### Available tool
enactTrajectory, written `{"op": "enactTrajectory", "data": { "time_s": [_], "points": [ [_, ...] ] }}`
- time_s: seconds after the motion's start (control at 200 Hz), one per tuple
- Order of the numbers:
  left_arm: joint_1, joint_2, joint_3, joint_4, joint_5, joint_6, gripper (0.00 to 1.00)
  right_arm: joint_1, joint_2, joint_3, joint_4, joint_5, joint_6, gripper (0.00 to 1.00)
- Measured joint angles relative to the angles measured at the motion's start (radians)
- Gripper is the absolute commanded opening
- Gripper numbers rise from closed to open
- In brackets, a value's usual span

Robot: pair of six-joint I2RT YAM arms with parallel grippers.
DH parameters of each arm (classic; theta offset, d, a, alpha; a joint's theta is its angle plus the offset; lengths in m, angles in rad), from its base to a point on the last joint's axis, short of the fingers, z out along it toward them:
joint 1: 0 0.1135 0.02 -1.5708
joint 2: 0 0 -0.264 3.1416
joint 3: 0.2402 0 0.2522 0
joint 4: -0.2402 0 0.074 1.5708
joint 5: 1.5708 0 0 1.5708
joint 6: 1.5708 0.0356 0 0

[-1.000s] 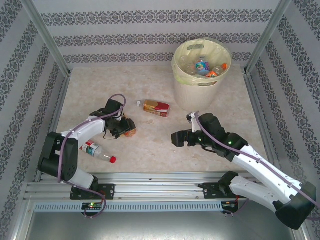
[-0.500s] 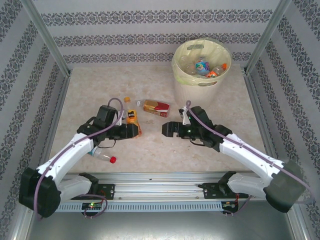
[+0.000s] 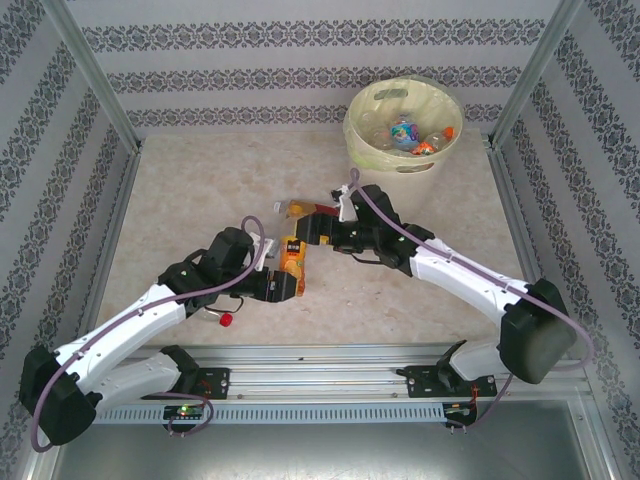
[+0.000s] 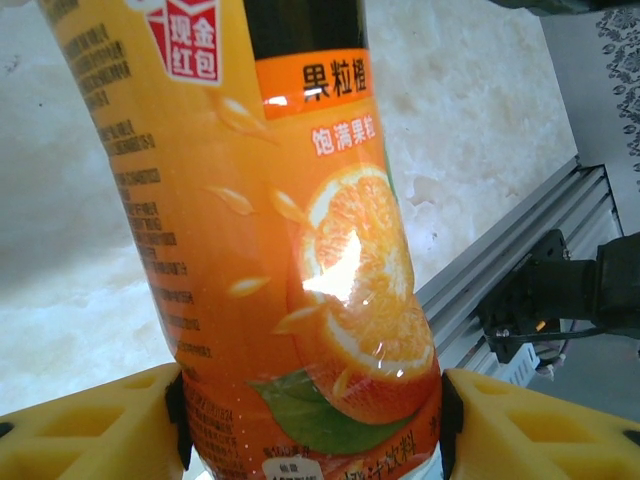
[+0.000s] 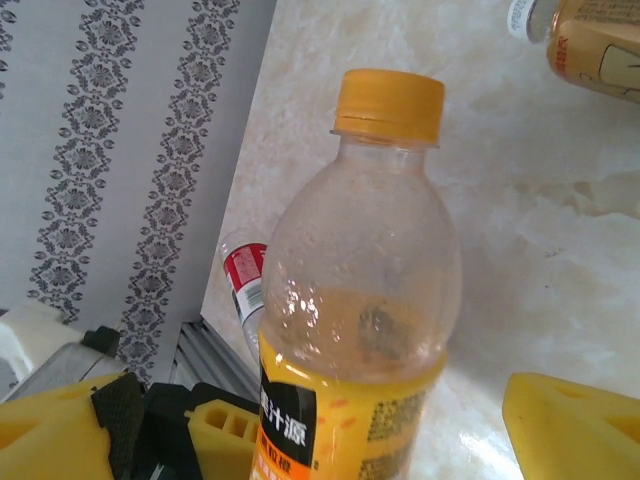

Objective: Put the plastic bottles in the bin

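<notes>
Left tool point(image 4: 310, 425) clenched on clear plastic bottle with orange label and cap point(image 3: 292, 262), well short of round cream plastic bin point(image 3: 370, 150). Right tool point(image 5: 320, 430) released, straddling its neck; should close firmly before left lets go.

Bin point(image 3: 400, 165) far-right on the table point(image 3: 200, 190), several bottles point(image 3: 405, 132) in it; mid-table one bottle point(image 3: 291, 262) is between left gripper point(image 3: 283, 285) in front and right gripper point(image 3: 312, 228) behind, another bottle point(image 3: 295, 209) lies just behind that, a third bottle point(image 3: 226, 319) near-left under the left arm point(image 3: 130, 325).
</notes>
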Motion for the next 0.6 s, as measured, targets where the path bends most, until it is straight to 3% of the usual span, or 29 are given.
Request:
{"op": "enactTrajectory", "data": {
  "time_s": [0.39,0.6],
  "points": [
    [-0.048,0.003,0.008,0.021,-0.075,-0.003,0.63,0.0,0.082,0.011,0.046,-0.027,0.059,0.91],
    [-0.069,0.021,0.009,0.043,-0.093,-0.004,0.63,0.0,0.121,0.031,0.073,-0.043,0.074,0.81]
  ]
}}
